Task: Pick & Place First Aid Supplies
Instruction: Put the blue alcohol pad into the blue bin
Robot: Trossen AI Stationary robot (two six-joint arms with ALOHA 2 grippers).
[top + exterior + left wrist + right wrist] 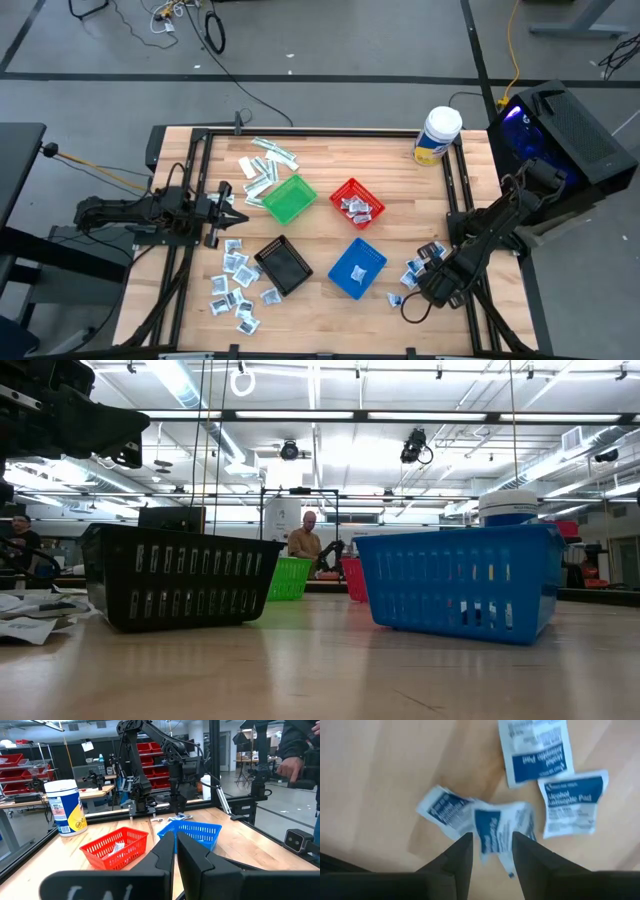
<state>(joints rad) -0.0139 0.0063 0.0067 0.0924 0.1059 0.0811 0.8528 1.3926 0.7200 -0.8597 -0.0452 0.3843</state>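
Sachets [495, 832] lay scattered on the wooden table [320, 300] under the right gripper [492, 851], which was working at the table's right edge in the high view. In its wrist view the two dark fingers [455, 855] stood part-way apart, straddling a crumpled white-and-blue packet; whether the pads already pinched it I could not tell. Three more alcohol pads [572, 805] lay flat just beside it, untouched.

Nearest the front edge in the high view, another loose cluster of sachets [235, 290] sat beside the black basket [283, 265], none of them sorted yet. The blue basket [357, 267] held at least one white packet. Farther back, the red basket [357, 203] held several packets, while the green basket [289, 198] looked empty, with long narrow strips [265, 165] lying just beside it on the far left of the table. A white-lidded tub [437, 135] stood at the far right corner.

The left gripper [225, 208] waited at the left side, fingers pressed together and carrying nothing, pointing across toward the baskets.

My judgement was that the job sat at an early-to-middle stage: a handful of supplies had reached the red and blue baskets, but three groups remained on the wood. The step in hand appeared to be the pickup from the right pile.
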